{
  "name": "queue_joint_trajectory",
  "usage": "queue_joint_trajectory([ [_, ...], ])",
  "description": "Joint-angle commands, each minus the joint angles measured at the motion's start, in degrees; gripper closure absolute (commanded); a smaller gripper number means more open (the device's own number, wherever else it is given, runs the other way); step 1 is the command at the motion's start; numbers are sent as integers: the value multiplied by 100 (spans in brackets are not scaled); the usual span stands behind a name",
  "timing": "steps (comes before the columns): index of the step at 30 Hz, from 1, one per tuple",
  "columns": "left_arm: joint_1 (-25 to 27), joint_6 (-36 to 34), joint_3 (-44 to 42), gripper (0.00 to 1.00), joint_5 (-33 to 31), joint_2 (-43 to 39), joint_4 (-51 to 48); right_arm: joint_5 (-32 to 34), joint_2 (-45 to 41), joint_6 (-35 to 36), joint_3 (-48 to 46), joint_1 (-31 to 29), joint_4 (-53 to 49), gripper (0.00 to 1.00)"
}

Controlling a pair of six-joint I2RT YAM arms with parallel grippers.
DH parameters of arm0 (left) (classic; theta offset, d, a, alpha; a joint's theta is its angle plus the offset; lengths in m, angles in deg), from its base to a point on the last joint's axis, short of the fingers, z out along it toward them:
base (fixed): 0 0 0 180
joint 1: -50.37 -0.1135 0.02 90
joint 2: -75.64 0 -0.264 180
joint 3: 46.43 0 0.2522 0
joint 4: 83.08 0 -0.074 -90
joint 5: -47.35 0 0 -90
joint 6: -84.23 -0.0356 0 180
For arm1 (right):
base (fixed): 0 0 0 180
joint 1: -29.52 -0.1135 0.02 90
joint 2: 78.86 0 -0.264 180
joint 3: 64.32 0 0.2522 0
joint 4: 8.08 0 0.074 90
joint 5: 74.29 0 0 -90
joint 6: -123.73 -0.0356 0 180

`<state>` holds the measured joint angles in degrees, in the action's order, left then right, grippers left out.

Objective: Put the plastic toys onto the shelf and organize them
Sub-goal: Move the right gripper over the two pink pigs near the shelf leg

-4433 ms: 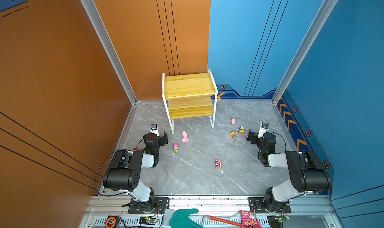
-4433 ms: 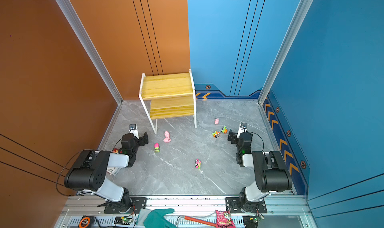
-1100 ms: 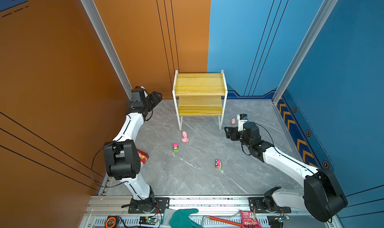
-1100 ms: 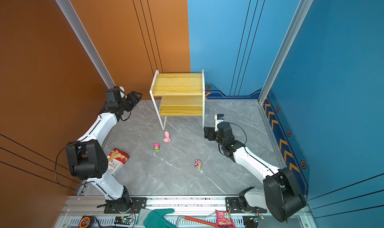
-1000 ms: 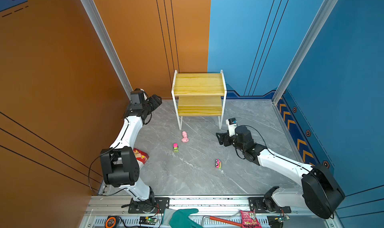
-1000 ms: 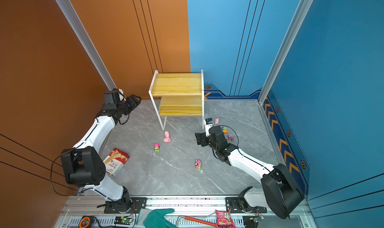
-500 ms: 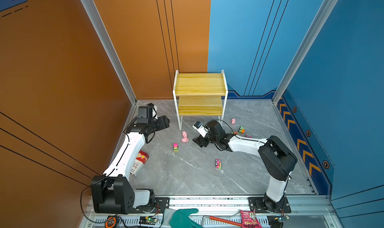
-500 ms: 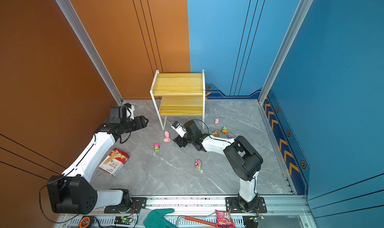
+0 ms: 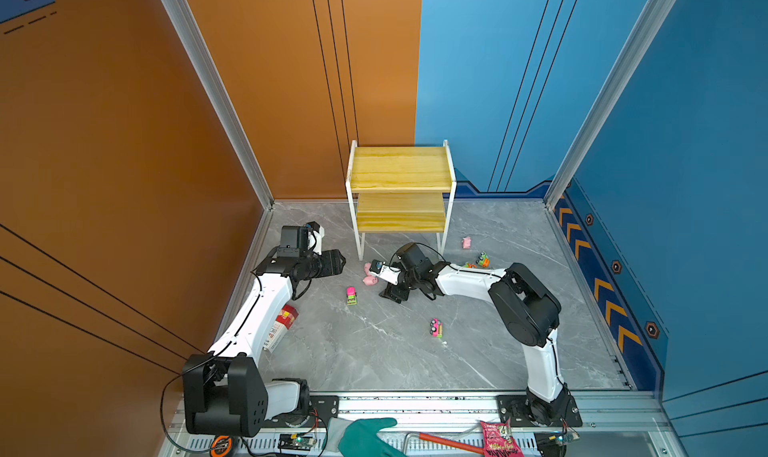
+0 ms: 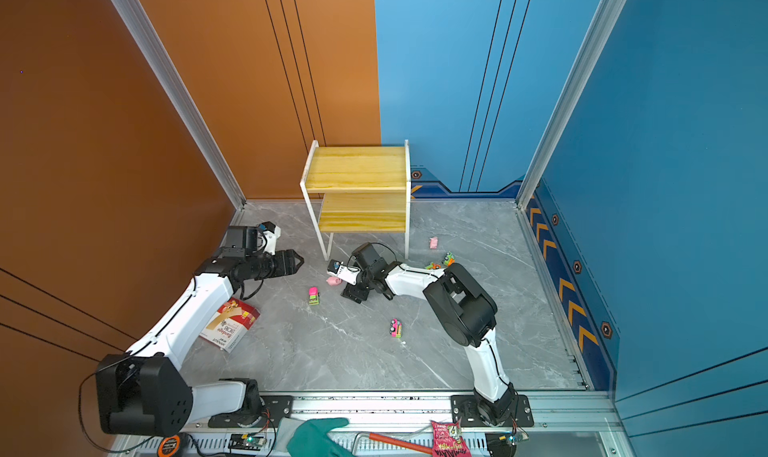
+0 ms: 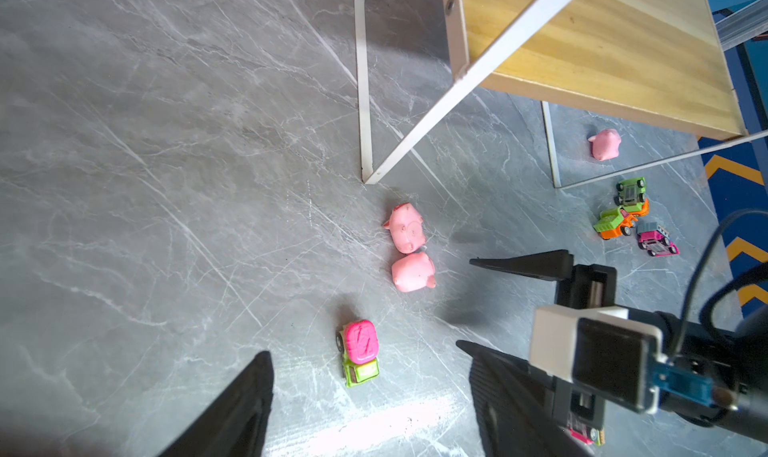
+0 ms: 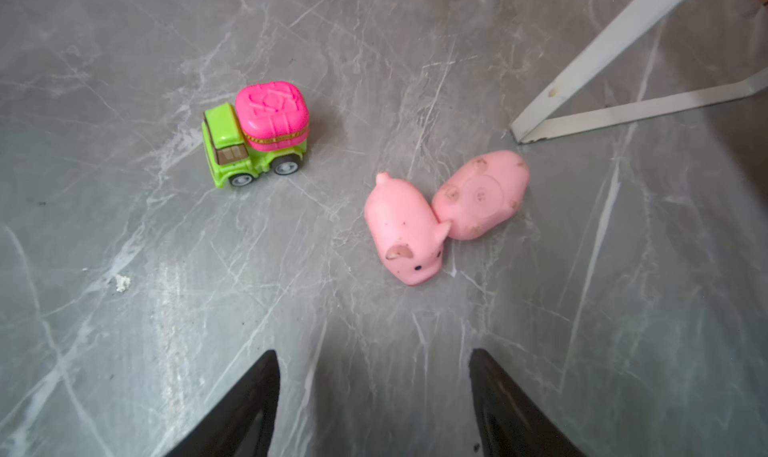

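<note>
Risk: my right gripper (image 12: 372,351), jaws apart and empty, hangs just short of two small pink plastic pig figures that lie touching. Closing on the nearer pig (image 12: 405,230) may shove the tipped-over pig (image 12: 482,195) against the white leg (image 12: 602,51) of the two-tier yellow-wood shelf (image 9: 401,172), or the smooth rounded body may squirt out. My left gripper (image 9: 338,263), also apart and empty, points at the same patch, so the arms could clash. Both pigs look glossy with brown scuffs and lie on the grey marbled surface (image 12: 145,309) just beside that leg, with a lime-green plastic toy truck with a pink load (image 12: 257,132) near them.
</note>
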<state>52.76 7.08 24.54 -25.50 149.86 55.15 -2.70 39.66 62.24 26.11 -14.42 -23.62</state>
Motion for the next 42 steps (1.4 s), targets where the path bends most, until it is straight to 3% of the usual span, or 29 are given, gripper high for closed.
queue_joint_trajectory([
  [1, -11, -107, -40, 25, 318, 130, 41, -13, 256, 273, 358, -18, -416, 27],
  [15, -214, -27, -76, 26, 504, 50, 133, -74, 856, 436, 1164, -199, -910, 27],
  [28, -270, 34, -108, 27, 552, -30, 216, 25, 504, 209, 673, -468, -613, 29],
  [33, -283, 91, -122, 27, 552, -21, 259, 211, 282, -364, 323, -445, 78, 29],
  [42, -329, 174, -166, 26, 548, -61, 314, 676, 70, -2288, -468, -404, 2050, 28],
])
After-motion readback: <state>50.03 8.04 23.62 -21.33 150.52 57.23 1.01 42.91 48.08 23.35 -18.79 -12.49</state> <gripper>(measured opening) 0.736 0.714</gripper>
